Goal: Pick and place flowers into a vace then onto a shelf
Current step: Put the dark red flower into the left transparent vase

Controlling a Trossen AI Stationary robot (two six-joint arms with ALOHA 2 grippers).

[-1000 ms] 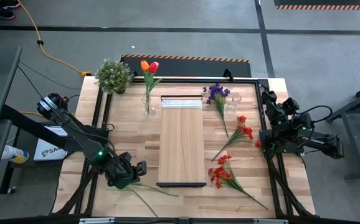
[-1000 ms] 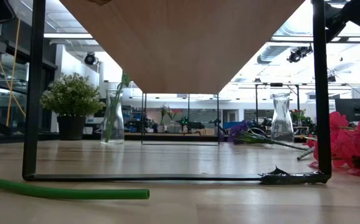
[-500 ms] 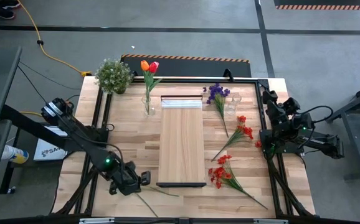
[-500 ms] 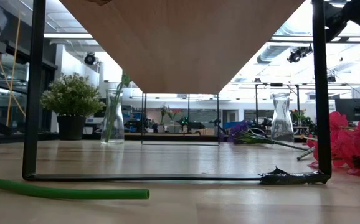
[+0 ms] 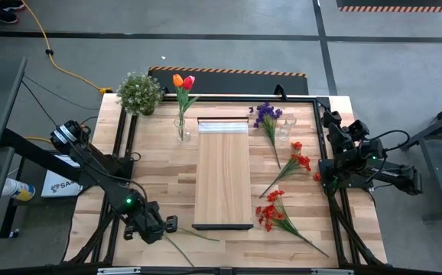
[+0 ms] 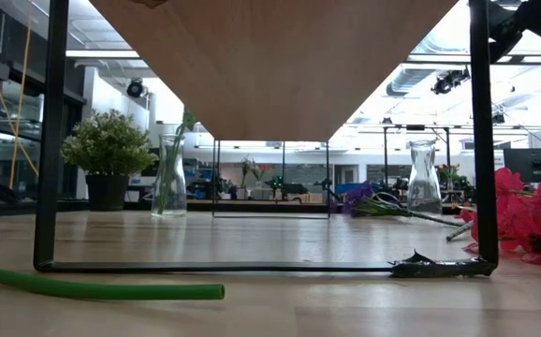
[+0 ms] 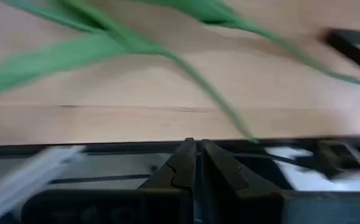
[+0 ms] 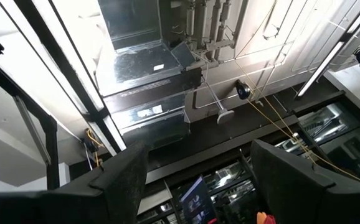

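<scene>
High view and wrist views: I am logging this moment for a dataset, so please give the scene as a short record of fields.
left gripper: shut, at the near left corner of the table, holding nothing visible
right gripper: open, raised at the table's right edge, facing the ceiling
shelf: bare, mid-table
vase with tulips: upright, left of the shelf's far end
empty vase: right of the shelf's far end
green stem: flat on the table, beside the left gripper
red flowers: lying right of the shelf
purple sprig: lying by the empty vase

A robotics lab: concrete floor (image 5: pixel 229 46) with hazard-striped tape, exposed ceiling ducts (image 8: pixel 142 62), monitors behind the table.
</scene>
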